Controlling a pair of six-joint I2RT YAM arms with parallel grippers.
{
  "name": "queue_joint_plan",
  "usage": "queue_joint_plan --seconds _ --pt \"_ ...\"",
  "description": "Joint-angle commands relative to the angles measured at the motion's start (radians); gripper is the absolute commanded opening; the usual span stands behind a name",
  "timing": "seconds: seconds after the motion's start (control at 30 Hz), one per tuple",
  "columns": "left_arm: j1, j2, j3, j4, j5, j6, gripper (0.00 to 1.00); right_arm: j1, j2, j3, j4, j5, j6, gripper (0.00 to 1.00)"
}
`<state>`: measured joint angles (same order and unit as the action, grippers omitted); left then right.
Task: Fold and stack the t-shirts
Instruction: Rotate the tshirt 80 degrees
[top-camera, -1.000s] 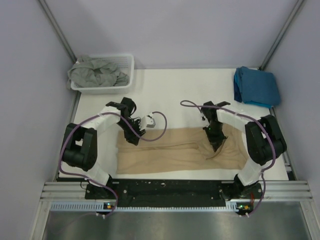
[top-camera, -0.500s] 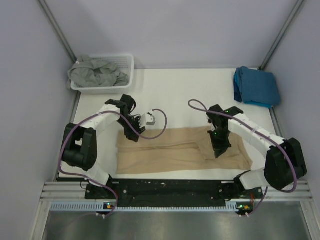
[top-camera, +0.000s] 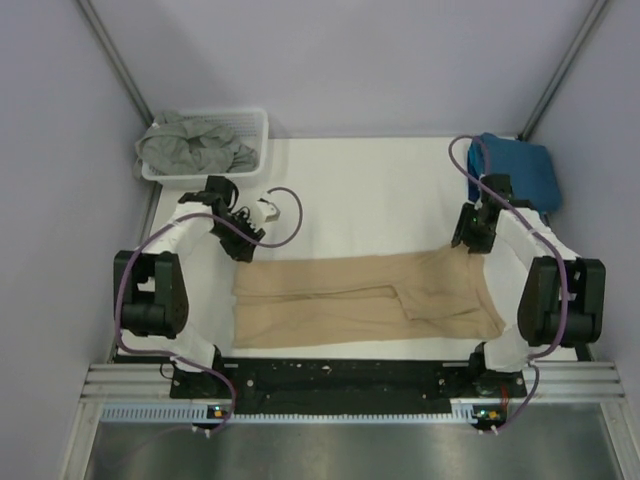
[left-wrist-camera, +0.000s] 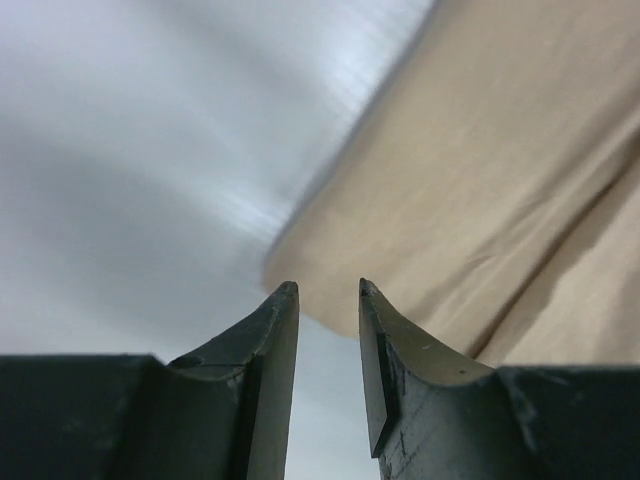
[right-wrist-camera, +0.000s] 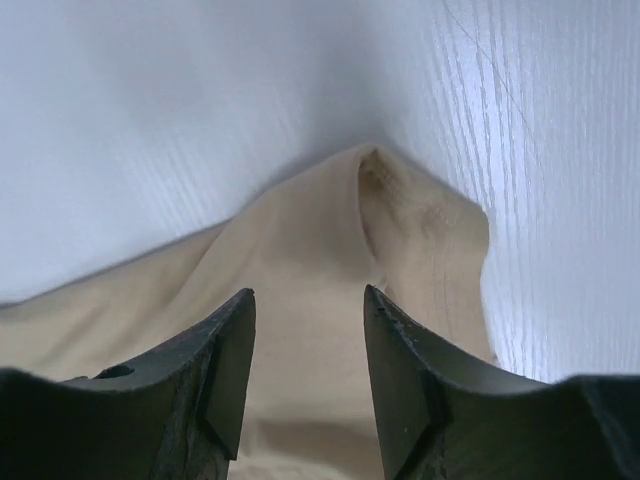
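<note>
The tan t-shirt (top-camera: 340, 300) lies folded into a long flat strip across the near part of the table. My left gripper (top-camera: 243, 248) hovers just off its back left corner, open by a narrow gap and empty; the left wrist view shows it (left-wrist-camera: 327, 290) with the shirt corner (left-wrist-camera: 480, 180) just ahead. My right gripper (top-camera: 470, 237) is open and empty over the shirt's back right corner, which shows in the right wrist view (right-wrist-camera: 300, 260) beyond the gripper (right-wrist-camera: 309, 292). The teal-blue t-shirt (top-camera: 512, 172) lies folded at the back right. The grey-green t-shirt (top-camera: 195, 145) is crumpled in the basket.
The white slatted basket (top-camera: 255, 116) stands at the back left corner. The white table (top-camera: 350, 190) is bounded by lilac walls at the back and sides. The arm bases and a black rail (top-camera: 340, 378) run along the near edge.
Both grippers have moved away from the tan shirt's middle toward the back. The right one left the shirt's right part for its back right corner. The left one moved back-left.
</note>
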<state>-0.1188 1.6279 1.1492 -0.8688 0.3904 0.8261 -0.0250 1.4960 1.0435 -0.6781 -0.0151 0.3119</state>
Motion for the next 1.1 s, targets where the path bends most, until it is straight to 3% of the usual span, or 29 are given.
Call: queue_joint_plan --seconds 0.0,0.27,0.4,0.57,0.67,0.77,0.9,0.97,1.07 --pt "0.051 0.024 0.020 0.059 -0.050 -0.042 0.36 -0.050 0.107 -0.054 0.215 -0.060 -0.033 0.45" --pt "0.106 0.081 -0.072 0.097 -0.137 -0.073 0.36 -0.050 0.348 0.094 0.259 -0.088 -0.062 0.15" --pt "0.113 0.047 -0.146 0.100 -0.177 -0.068 0.36 -0.017 0.510 0.301 0.215 -0.154 -0.071 0.15" --pt "0.145 -0.020 -0.206 0.036 -0.173 -0.064 0.36 0.053 0.668 0.599 0.155 -0.210 -0.071 0.22" --pt "0.145 -0.091 -0.200 -0.038 -0.151 -0.042 0.36 0.054 0.659 0.713 0.124 -0.210 -0.068 0.31" --pt "0.145 -0.149 -0.149 -0.120 -0.108 -0.021 0.36 0.056 0.560 0.696 0.095 -0.146 -0.112 0.36" --pt "0.143 -0.174 -0.062 -0.144 -0.027 -0.030 0.36 0.056 0.376 0.528 0.101 -0.017 -0.149 0.39" --pt "0.137 -0.162 -0.039 -0.121 0.017 -0.038 0.36 0.056 0.310 0.430 0.114 -0.017 -0.148 0.35" --pt "0.087 -0.108 -0.028 -0.055 0.007 -0.062 0.36 0.051 0.273 0.279 0.141 -0.034 -0.128 0.18"
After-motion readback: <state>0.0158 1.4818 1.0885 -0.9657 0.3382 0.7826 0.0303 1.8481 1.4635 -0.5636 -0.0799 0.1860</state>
